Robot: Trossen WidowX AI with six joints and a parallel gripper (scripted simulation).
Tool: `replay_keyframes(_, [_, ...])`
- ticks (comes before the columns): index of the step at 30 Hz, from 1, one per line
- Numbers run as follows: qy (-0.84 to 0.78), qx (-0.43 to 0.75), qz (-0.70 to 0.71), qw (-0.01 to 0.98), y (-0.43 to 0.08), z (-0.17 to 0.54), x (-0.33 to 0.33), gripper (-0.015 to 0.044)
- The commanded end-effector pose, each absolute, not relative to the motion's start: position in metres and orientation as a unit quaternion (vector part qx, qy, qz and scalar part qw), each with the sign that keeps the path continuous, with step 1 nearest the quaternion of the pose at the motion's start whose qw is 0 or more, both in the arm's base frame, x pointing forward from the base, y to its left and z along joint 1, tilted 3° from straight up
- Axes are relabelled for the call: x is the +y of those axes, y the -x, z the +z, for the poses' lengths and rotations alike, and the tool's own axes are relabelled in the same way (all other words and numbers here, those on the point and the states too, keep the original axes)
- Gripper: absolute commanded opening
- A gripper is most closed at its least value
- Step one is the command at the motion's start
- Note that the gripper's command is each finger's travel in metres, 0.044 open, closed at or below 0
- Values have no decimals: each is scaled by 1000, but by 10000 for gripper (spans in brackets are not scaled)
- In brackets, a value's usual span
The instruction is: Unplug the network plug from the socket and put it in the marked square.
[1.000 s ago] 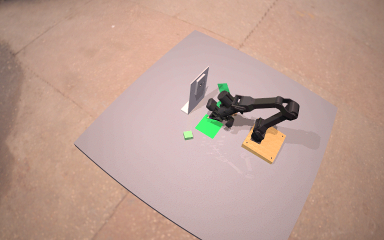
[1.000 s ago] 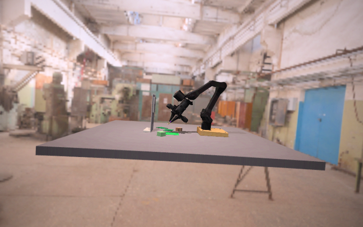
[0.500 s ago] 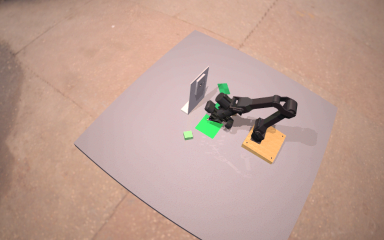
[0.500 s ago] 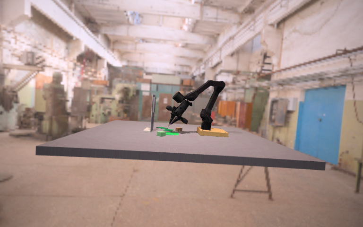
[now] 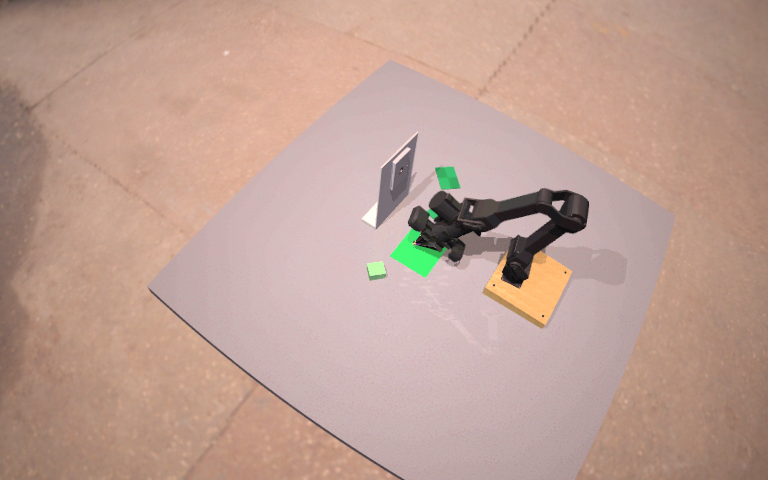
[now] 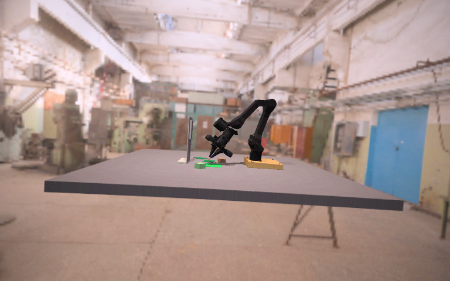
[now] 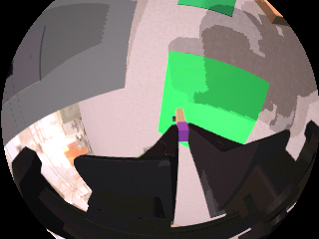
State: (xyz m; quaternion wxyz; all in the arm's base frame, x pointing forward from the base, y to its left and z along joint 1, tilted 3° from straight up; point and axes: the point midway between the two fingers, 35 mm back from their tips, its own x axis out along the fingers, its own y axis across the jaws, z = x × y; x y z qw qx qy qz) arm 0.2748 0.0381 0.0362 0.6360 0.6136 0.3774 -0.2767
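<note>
My gripper [image 5: 417, 243] [image 6: 210, 157] [image 7: 181, 127] is shut on the plug and points down at a slant, low over the table. The plug [image 7: 180, 116], tan with a purple part between the fingertips, is out of the socket. In the wrist view it overlaps the near left part of the bright green square [image 5: 416, 261] [image 6: 215, 165] [image 7: 224, 102]. I cannot tell whether it touches the table. The upright grey panel [image 5: 386, 189] [image 6: 188, 146] [image 7: 107, 65] stands beyond the fingers, apart from them. Its socket [image 5: 402, 169] is empty. The fingers hide part of the plug.
A light green block [image 5: 376, 270] [image 6: 199, 165] lies near the bright square. A darker green patch [image 5: 447, 177] lies behind, and another [image 7: 209, 5] is partly under the arm. A brown block [image 6: 221, 160] [image 7: 270, 10] lies nearby. The arm stands on a wooden base [image 5: 535, 297] [image 6: 263, 164].
</note>
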Motion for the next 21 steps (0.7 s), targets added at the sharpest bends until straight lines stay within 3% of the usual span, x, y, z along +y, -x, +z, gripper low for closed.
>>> replay_keyframes(1, [-612, 377, -279, 637, -273, 29, 37, 0])
replay_keyframes(21, [-612, 378, -279, 636, -271, 9, 39, 0])
